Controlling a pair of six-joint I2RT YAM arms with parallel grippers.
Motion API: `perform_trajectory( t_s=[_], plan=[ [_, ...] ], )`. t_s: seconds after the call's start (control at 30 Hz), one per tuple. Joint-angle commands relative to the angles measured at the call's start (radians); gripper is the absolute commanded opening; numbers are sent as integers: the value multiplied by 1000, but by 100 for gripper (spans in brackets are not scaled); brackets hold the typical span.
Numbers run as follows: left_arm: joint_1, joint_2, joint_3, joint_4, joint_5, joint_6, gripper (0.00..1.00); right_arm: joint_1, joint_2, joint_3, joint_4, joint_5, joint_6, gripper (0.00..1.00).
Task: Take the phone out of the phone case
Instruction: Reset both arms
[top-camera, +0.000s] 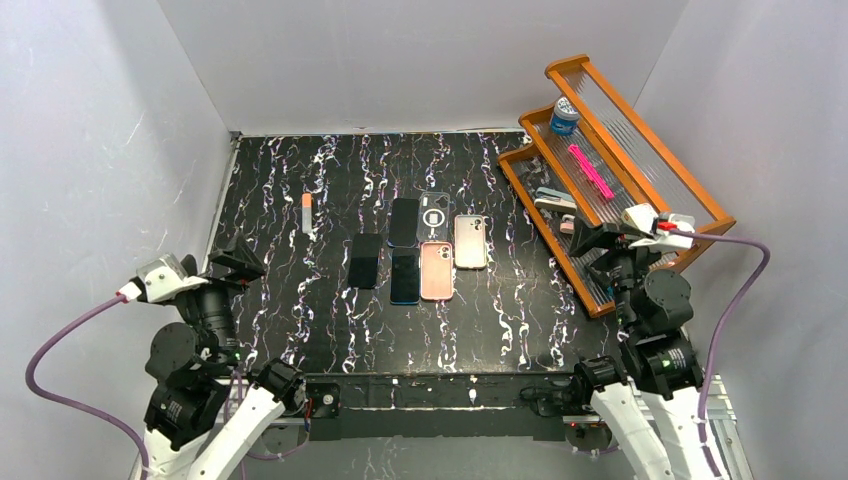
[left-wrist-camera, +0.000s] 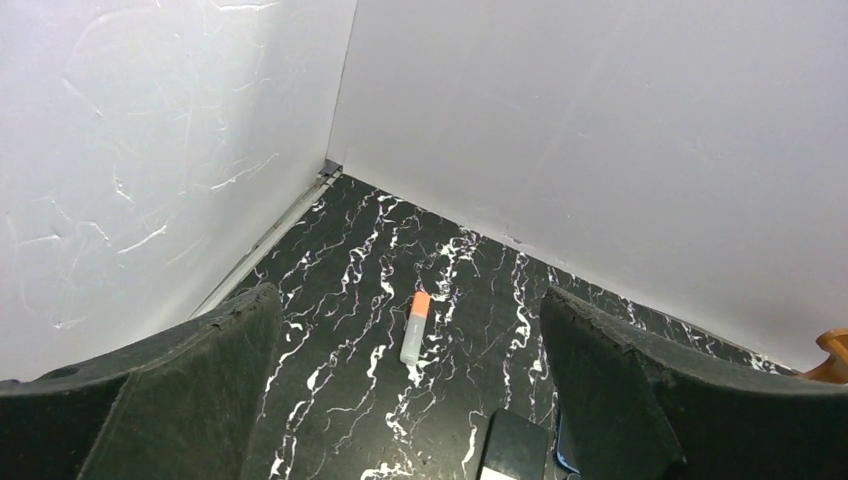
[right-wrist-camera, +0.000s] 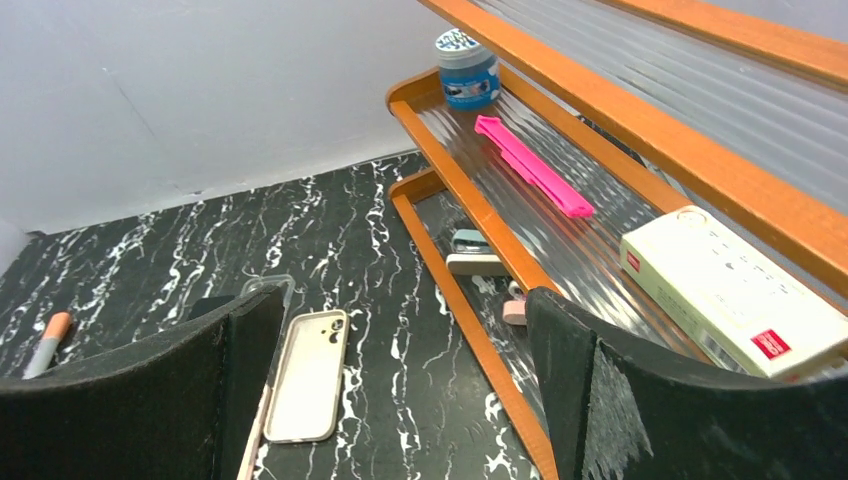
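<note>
Down at the lower left of the top view, the left gripper (top-camera: 240, 262) has its two black fingers spread as wide as they go. Nothing is between them, and they touch nothing. Over on the right side, the right gripper (top-camera: 590, 238) is spread wide too and holds nothing. It hangs just in front of the orange wooden rack (right-wrist-camera: 620, 125).

Flat phones and cases lie in a small bunch in the middle of the black marble-look table (top-camera: 500, 330). The pink phone case (top-camera: 436, 270) lies just beside the cream phone case (top-camera: 470, 242). The clear case with a ring (top-camera: 434, 215) is just above the pink one. A black phone (top-camera: 365, 260) lies at the left of the bunch. I cannot tell which case has a phone inside. Both grippers are well apart from the bunch. A grey marker with an orange cap (left-wrist-camera: 416, 326) lies alone, up and to the left of it.
</note>
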Motion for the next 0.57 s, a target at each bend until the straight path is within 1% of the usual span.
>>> perform_trajectory(
  t_s=[0.0, 0.53],
  plan=[
    [5, 0, -34, 58, -30, -8, 98, -2, -50, -43, 86, 56, -44, 99],
    [5, 13, -145, 99, -43, -65, 98, -2, -23, -40, 89, 33, -40, 99]
  ],
)
